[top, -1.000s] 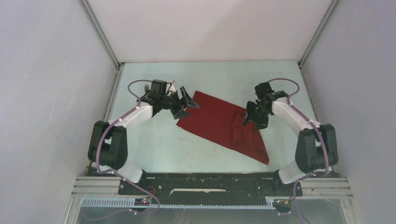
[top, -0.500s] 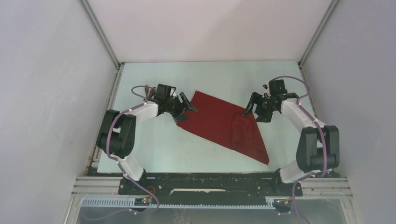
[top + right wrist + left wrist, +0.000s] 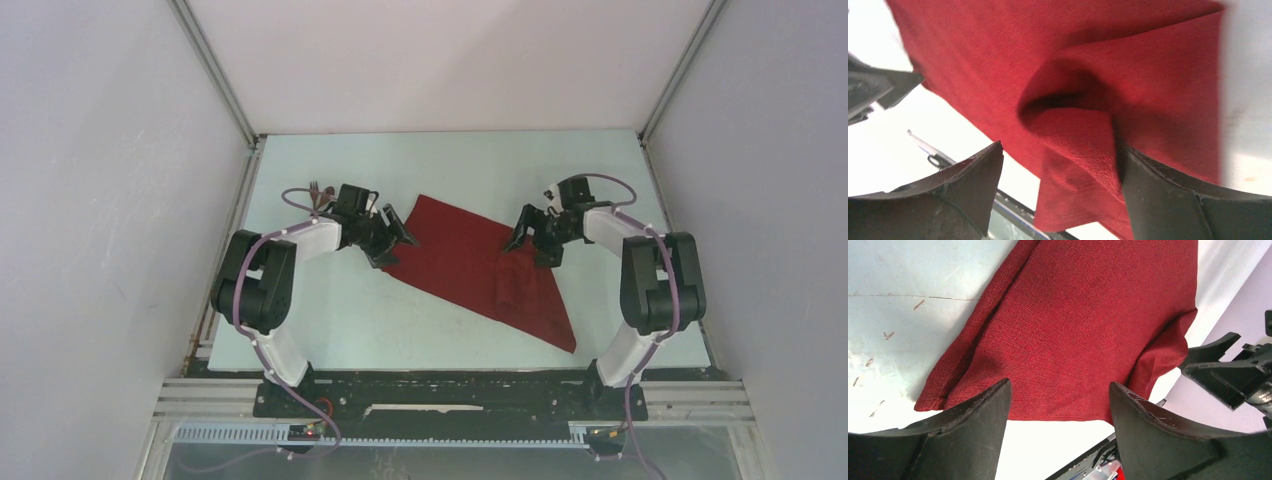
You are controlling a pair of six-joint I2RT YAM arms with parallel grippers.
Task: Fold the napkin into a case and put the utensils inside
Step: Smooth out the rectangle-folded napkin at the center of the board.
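The dark red rectangular soft-fabric napkin (image 3: 455, 250) lies slantwise on the middle of the pale desk (image 3: 330, 320), mostly flat. One puckered ridge (image 3: 1073, 130) stands up toward its right end.

The left pincer (image 3: 1059, 385) has its jaws spread wide and empty, poised at the napkin's left short edge. The right pincer (image 3: 1060, 147) has its jaws spread wide astride the ridge with nothing clamped; the cloth appears to brush one finger.

Assessment: the fabric is light, limp and coarse-woven, neither slippery nor fragile. It will sag and drag unless both ends are lifted together. Recommended hold: pinch the corners or edge, avoiding the bunched ridge.
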